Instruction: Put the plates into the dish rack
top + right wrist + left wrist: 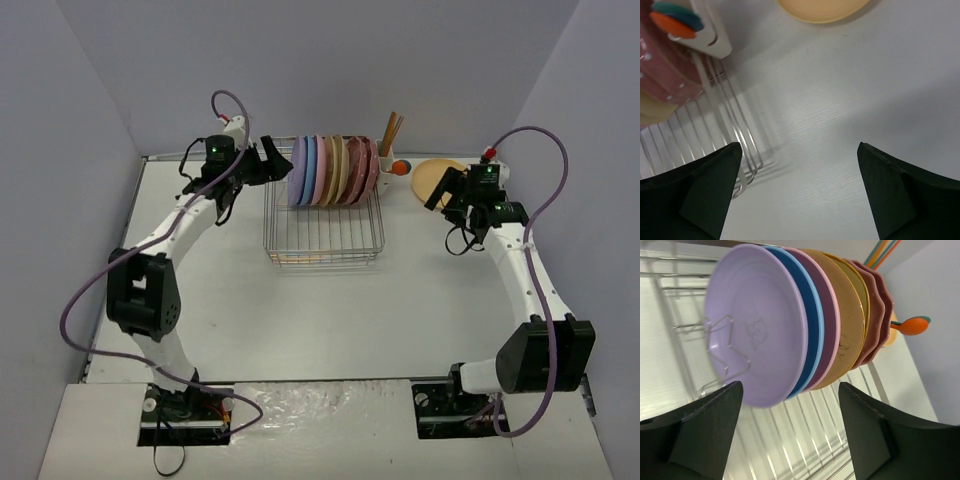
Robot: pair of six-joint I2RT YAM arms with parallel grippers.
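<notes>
The silver wire dish rack stands at the back middle of the table. Several plates stand upright in it in a row. The lavender plate is the leftmost, with a blue one behind it and scalloped dark-pink ones at the far end. My left gripper is open right beside the lavender plate's rim, gripping nothing. An orange-yellow plate lies flat on the table right of the rack. My right gripper hangs open over bare table near it.
A white utensil cup hangs on the rack's right end, holding an orange spoon and tall sticks. The front half of the rack holds no plates. Grey walls close in the table at the back and both sides.
</notes>
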